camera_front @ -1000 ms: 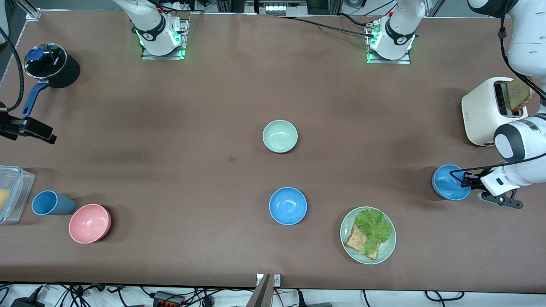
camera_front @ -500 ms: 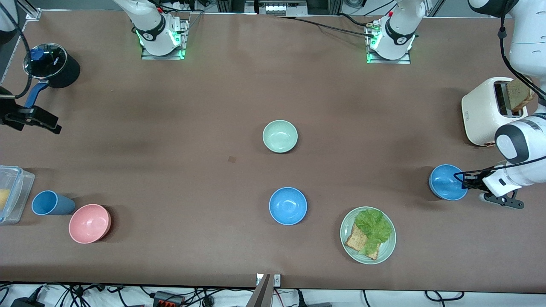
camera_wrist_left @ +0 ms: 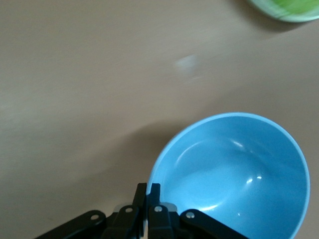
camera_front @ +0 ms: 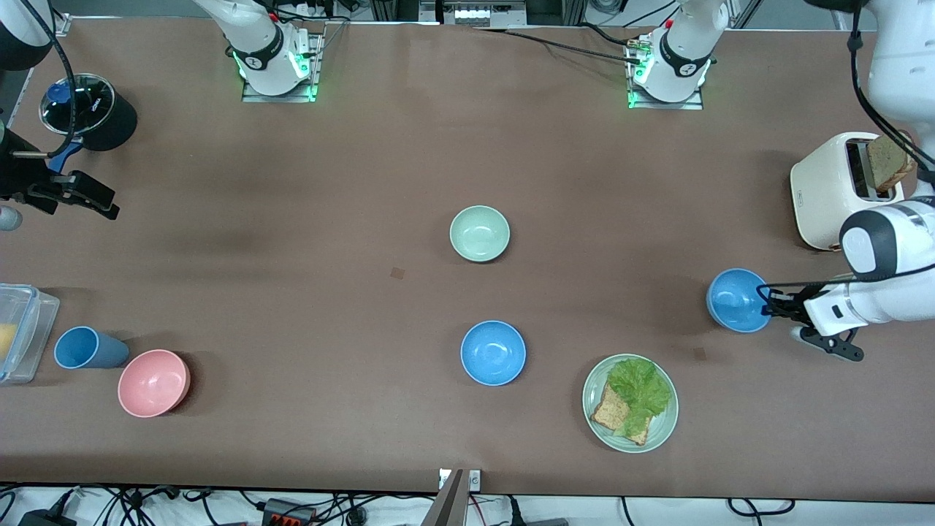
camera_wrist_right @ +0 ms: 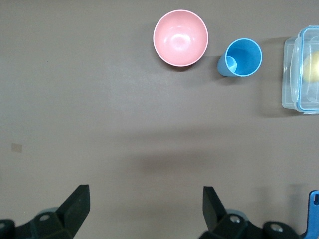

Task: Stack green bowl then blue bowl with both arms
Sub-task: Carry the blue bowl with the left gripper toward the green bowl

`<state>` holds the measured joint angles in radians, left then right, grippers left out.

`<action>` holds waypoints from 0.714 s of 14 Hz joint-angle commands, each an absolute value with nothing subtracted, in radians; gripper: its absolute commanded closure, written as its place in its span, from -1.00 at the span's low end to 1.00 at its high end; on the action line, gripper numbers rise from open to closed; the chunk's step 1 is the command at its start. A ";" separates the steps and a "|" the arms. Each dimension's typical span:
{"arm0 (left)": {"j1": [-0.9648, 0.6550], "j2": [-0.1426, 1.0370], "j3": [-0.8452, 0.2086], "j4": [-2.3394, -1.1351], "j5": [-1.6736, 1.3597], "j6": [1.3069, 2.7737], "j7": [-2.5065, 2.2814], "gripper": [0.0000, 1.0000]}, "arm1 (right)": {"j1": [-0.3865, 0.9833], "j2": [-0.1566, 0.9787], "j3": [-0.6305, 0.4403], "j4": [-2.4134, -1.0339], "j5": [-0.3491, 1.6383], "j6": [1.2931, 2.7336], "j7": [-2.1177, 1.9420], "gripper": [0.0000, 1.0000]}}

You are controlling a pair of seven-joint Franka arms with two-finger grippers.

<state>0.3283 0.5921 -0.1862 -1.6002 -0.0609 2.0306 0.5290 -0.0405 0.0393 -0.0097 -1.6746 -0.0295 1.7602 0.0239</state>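
Observation:
The green bowl (camera_front: 479,233) sits upright at the table's middle. One blue bowl (camera_front: 493,353) sits nearer to the front camera than it. My left gripper (camera_front: 767,303) is shut on the rim of the other blue bowl (camera_front: 733,299) and holds it tilted just above the table at the left arm's end. In the left wrist view the fingers (camera_wrist_left: 142,191) pinch the rim of this blue bowl (camera_wrist_left: 234,172). My right gripper (camera_front: 51,191) is up over the right arm's end of the table, beside the pot. It is open and empty in the right wrist view (camera_wrist_right: 144,204).
A green plate (camera_front: 595,420) with lettuce and bread lies near the held bowl. A toaster (camera_front: 829,186) with bread stands at the left arm's end. A black pot (camera_front: 88,109), clear container (camera_front: 22,332), blue cup (camera_front: 88,348) and pink bowl (camera_front: 153,382) stand at the right arm's end.
My left gripper has moved the blue bowl toward the table's middle and tilted it up. My right gripper has moved toward the pot.

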 commanded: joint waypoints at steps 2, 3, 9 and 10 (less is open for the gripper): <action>0.337 0.454 -0.314 -1.640 -0.081 1.895 0.308 0.98 | -0.048 0.011 0.000 -1.697 -0.029 1.746 0.021 -1.00; 0.341 0.436 -0.348 -1.657 -0.081 1.888 0.260 0.98 | -0.048 0.011 -0.002 -1.694 -0.028 1.724 0.020 -1.00; 0.324 0.376 -0.628 -1.784 -0.106 2.012 -0.286 0.95 | -0.048 0.011 0.000 -1.680 -0.037 1.715 0.008 -1.00; 0.305 0.376 -0.659 -1.801 -0.098 2.051 -0.378 0.94 | -0.048 0.011 0.000 -1.674 -0.037 1.715 0.008 -1.00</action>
<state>0.3163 0.4218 -0.6008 -1.7292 -0.0957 1.9828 -0.2212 -0.0402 0.0292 -0.0082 -1.6742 -0.0295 1.7219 0.0235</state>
